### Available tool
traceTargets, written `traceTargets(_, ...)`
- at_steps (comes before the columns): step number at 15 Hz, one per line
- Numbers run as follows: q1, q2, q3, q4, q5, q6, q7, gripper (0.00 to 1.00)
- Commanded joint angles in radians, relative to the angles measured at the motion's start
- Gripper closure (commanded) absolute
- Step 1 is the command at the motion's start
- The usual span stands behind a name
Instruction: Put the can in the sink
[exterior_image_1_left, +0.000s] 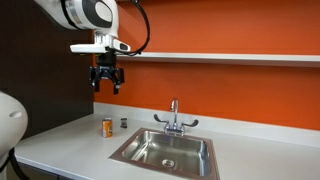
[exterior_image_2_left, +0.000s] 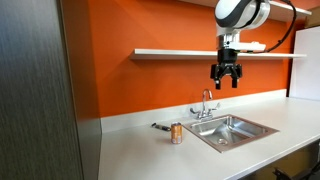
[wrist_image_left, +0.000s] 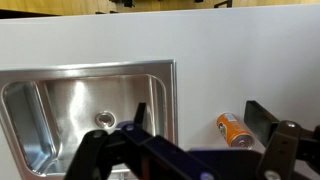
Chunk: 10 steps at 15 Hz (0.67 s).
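Observation:
The small orange can (exterior_image_1_left: 108, 127) stands upright on the pale counter just beside the sink (exterior_image_1_left: 150, 152); it also shows in an exterior view (exterior_image_2_left: 176, 134) and in the wrist view (wrist_image_left: 235, 130). The stainless steel sink (exterior_image_2_left: 235, 131) has a round drain (wrist_image_left: 105, 119) and a chrome faucet (exterior_image_1_left: 174, 118). My gripper (exterior_image_1_left: 106, 82) hangs high above the counter, near the sink's edge, open and empty. In the wrist view its two dark fingers (wrist_image_left: 200, 118) are spread wide, with the can between them far below.
A tiny dark object (exterior_image_1_left: 123, 124) sits on the counter by the can, also in an exterior view (exterior_image_2_left: 159, 126). A white shelf (exterior_image_1_left: 220, 56) runs along the orange wall at gripper height. A dark panel (exterior_image_2_left: 40, 90) borders the counter's end.

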Motion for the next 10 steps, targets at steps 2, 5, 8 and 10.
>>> traceTargets(2, 0.001, 0.01, 0.002, 0.006, -0.002, 0.005, -0.004, 0.0)
traceTargets(5, 0.014, 0.061, 0.019, 0.03, -0.005, 0.023, -0.002, 0.0)
traceTargets(8, 0.044, 0.122, 0.037, 0.051, 0.001, 0.049, -0.01, 0.0)
traceTargets(10, 0.067, 0.167, 0.055, 0.067, 0.001, 0.064, -0.012, 0.0)
